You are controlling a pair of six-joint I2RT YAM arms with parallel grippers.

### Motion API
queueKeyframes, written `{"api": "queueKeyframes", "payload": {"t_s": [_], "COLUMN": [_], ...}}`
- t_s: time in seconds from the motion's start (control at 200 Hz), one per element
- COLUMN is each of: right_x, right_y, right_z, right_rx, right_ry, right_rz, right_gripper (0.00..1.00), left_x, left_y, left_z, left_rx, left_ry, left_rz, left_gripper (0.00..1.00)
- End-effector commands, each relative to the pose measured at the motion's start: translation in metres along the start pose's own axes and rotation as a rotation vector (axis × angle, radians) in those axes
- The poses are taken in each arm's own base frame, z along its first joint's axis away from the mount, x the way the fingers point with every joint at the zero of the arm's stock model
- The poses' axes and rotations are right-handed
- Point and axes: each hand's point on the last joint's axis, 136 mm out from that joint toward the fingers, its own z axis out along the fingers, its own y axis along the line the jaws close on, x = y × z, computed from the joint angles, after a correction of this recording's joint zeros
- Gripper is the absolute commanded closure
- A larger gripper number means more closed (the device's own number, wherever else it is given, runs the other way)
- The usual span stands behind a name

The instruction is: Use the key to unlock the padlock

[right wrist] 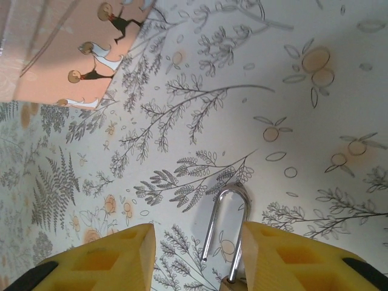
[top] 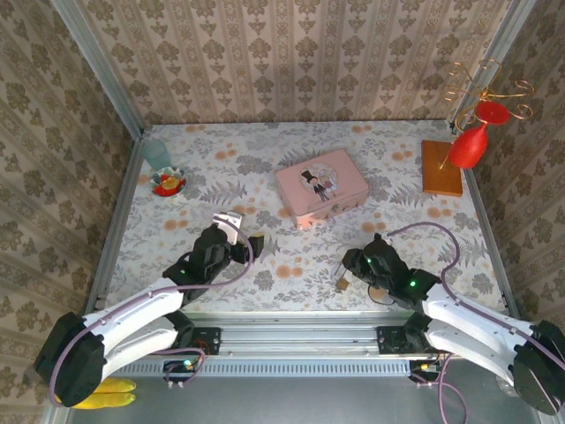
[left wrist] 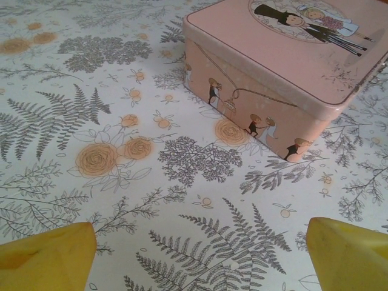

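Between the fingers of the right gripper [right wrist: 197,235], low on the worktop [right wrist: 315,121], lies the padlock [right wrist: 232,283]. Its thin silver shackle [right wrist: 233,190] points away from the wrist, and only the top of its brass body shows at the base of the fingers. The fingers stand apart and grasp nothing. The shackle is off-centre, just beside one finger and well clear of the other.

The left gripper [left wrist: 200,242] is also spread wide and empty. It hovers over bare worktop with the pink tin [left wrist: 285,66] just ahead of it, and in the overhead view it sits well apart from the padlock [top: 340,284].

No key can be made out in any view; whether it is hidden or too small to tell is unknown.

Risks noted:
- Closing from this offset would probably have one finger meet the shackle first, pushing the lock sideways or spinning it flat on the worktop.
- The shackle is thin and smooth. A pinch on it alone is likely to let the body swing, leaving the keyhole badly presented.
- The lock is very small; a slight descent error could trap it under a fingertip instead of between the fingers.
- With the key unlocated, any grasp now may have to be redone.
- A forward reach by the left gripper could nudge the tin.
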Motion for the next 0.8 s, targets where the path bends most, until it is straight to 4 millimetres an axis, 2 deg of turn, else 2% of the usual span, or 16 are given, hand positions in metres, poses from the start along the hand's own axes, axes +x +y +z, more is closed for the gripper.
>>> {"api": "queueKeyframes", "payload": {"t_s": [0.0,0.1,0.14,0.155,0.165,0.18,0.35,0.435,0.53,0.66,0.795], "right_x": [-0.029,-0.054,-0.064,-0.067,-0.069,-0.072,-0.1,-0.112,-0.126,-0.127,-0.126], "right_y": [0.003,0.016,0.022,0.025,0.026,0.029,0.043,0.053,0.051,0.062,0.066], "right_z": [-0.018,-0.035,-0.041,-0.043,-0.044,-0.046,-0.064,-0.074,-0.083,-0.091,-0.101], "right_rx": [0.065,0.09,0.087,0.085,0.085,0.081,0.083,0.087,0.136,0.072,0.005], "right_ry": [-0.108,-0.194,-0.23,-0.243,-0.25,-0.263,-0.39,-0.454,-0.543,-0.644,-0.719], "right_rz": [-0.104,-0.191,-0.226,-0.238,-0.246,-0.256,-0.369,-0.502,-0.592,-0.754,-0.789], "right_gripper": [0.56,0.48,0.29,0.16,0.04,0.0,0.0,0.0,0.0,0.0,0.0], "left_x": [-0.008,-0.008,-0.009,-0.009,-0.009,-0.01,-0.012,-0.009,-0.009,-0.014,-0.023], "left_y": [0.007,0.013,0.016,0.017,0.018,0.018,0.039,0.058,0.071,0.082,0.083], "left_z": [-0.001,-0.001,-0.001,-0.001,-0.001,-0.002,-0.009,-0.012,-0.014,-0.018,-0.016], "left_rx": [-0.049,-0.084,-0.1,-0.107,-0.113,-0.117,-0.223,-0.31,-0.357,-0.399,-0.388], "left_ry": [-0.011,-0.015,-0.015,-0.016,-0.017,-0.018,-0.064,-0.056,-0.068,-0.107,-0.114], "left_rz": [0.021,0.028,0.034,0.036,0.036,0.038,0.054,0.034,0.015,0.002,0.013], "left_gripper": [0.09,0.08,0.08,0.08,0.08,0.06,0.03,0.01,0.0,0.0,0.0]}}
